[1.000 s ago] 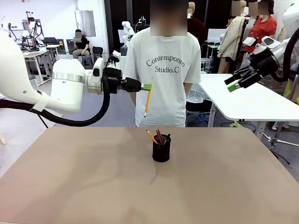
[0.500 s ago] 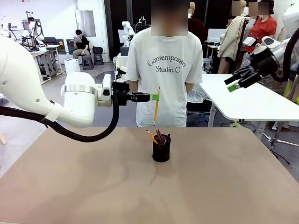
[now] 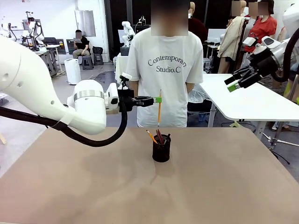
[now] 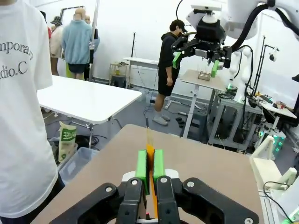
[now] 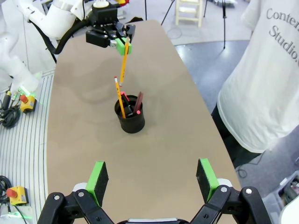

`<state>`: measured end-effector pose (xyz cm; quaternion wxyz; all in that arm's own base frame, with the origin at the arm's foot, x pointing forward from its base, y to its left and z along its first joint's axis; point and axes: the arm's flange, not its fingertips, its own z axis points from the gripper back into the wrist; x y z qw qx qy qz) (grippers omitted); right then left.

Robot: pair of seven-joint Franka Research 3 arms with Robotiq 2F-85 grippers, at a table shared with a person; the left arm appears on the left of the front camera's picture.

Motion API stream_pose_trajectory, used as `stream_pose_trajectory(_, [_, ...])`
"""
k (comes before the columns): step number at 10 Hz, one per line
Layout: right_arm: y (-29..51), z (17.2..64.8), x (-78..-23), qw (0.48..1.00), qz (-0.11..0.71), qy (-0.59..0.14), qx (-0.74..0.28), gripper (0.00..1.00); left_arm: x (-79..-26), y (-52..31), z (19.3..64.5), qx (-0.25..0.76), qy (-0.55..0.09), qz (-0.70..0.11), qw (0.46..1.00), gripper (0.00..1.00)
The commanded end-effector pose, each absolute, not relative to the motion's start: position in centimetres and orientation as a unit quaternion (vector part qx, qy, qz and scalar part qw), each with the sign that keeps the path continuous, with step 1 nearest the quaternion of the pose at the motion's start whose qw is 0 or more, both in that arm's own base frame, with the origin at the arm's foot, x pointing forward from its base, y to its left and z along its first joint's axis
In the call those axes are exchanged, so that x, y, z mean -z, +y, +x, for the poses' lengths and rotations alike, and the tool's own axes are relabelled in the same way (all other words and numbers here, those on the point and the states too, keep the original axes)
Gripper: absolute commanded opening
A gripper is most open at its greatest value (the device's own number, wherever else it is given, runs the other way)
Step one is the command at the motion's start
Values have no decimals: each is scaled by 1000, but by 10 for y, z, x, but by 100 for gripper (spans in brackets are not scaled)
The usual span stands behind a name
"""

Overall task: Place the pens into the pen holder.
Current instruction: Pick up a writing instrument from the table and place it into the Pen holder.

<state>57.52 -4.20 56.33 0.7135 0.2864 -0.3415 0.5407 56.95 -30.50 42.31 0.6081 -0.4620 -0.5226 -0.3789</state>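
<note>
Above the pen holder point(image 3: 161, 152), left gripper point(image 3: 158, 99) jaws pinch a hanging pencil point(image 3: 159, 110); right gripper point(image 3: 231, 84) jaws gape.

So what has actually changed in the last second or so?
The left gripper, shut on an orange pencil, has carried it toward the middle until it hangs almost above the black cup. The cup, the pens in it, and the open right gripper stayed put.

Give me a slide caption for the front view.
Left gripper holds an orange pencil upright above the pen holder.
</note>
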Motion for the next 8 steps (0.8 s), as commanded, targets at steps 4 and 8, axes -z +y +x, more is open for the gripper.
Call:
stream_pose_trajectory(4, [-40,575,-566,718,286,-343,-534,100,-427,-305,569,384,-525,-459,606,0])
stream_pose_trajectory(8, [-40,575,-566,718,286,-343,-534,100,-403,-319,571,408,-518,-475,583,0])
